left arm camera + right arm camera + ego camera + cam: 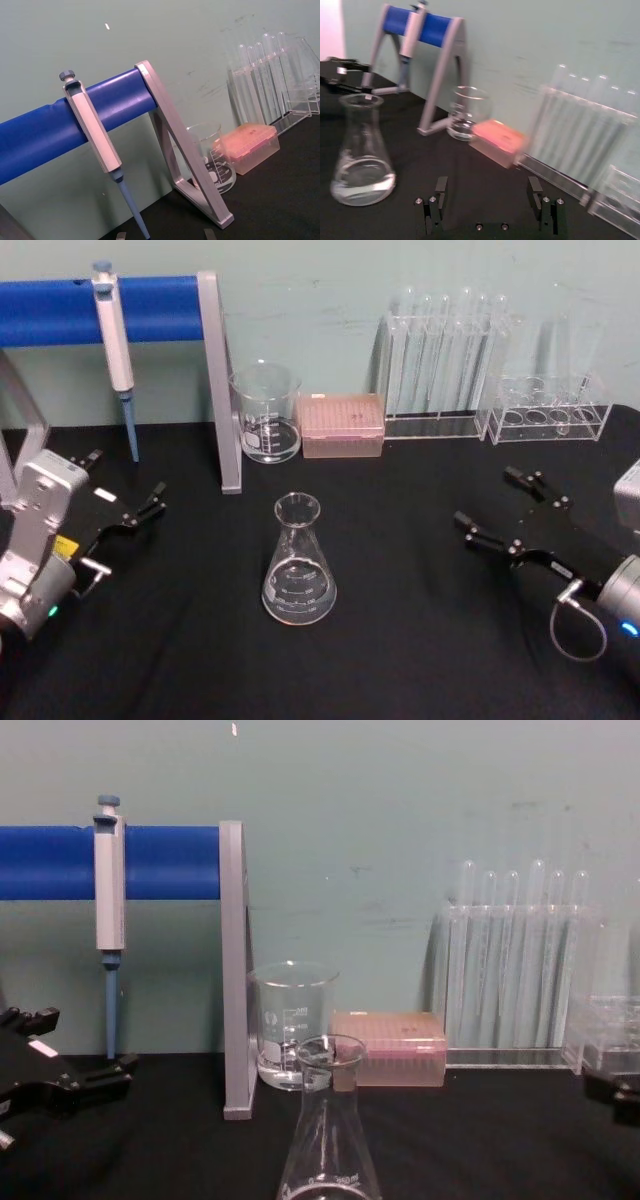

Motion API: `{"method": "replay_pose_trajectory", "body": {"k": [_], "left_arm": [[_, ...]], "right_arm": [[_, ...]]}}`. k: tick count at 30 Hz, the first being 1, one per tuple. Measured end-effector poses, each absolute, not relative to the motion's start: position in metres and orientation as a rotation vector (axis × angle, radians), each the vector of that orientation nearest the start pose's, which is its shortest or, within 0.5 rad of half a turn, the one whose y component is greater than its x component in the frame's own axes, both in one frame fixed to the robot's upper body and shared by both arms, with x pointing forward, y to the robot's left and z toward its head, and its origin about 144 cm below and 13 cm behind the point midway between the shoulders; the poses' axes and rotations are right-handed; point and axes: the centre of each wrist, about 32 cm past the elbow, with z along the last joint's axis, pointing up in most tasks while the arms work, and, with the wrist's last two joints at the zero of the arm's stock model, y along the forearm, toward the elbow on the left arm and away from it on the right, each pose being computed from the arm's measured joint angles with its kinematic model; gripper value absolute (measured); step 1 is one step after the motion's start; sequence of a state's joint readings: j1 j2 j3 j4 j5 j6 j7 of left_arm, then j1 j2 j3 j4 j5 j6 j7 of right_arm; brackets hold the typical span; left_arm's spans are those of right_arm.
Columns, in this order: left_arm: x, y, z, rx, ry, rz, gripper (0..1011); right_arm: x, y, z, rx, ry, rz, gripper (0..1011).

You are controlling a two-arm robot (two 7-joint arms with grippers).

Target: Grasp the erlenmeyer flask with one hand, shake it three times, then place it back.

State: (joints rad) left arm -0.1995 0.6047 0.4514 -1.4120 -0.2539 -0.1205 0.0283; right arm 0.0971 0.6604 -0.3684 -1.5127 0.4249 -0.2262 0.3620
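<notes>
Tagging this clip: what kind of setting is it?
Likely a lab bench setup: an erlenmeyer flask on the black table, a pipette hung on a blue stand, and racked test tubes.

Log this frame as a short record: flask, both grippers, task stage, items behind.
flask: erlenmeyer flask upright on the black table, a little clear liquid inside, nothing touching it
right gripper: open, to the flask's right, apart from it
left gripper: open, to the flask's left, apart from it
task stage: flask not yet grasped
behind flask: beaker, pink tip box, test tube rack, pipette hanging on the blue stand
</notes>
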Motion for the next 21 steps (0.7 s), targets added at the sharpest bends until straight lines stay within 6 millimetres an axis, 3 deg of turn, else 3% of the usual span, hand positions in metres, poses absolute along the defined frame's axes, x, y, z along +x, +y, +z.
{"method": "replay_pose_trajectory", "body": {"k": [21], "left_arm": [[0.489, 0.310, 1.140, 0.304, -0.285, 1.248, 1001]], "right_arm": [[0.481, -0.296, 1.147, -0.101, -0.196, -0.645, 1003]]}}
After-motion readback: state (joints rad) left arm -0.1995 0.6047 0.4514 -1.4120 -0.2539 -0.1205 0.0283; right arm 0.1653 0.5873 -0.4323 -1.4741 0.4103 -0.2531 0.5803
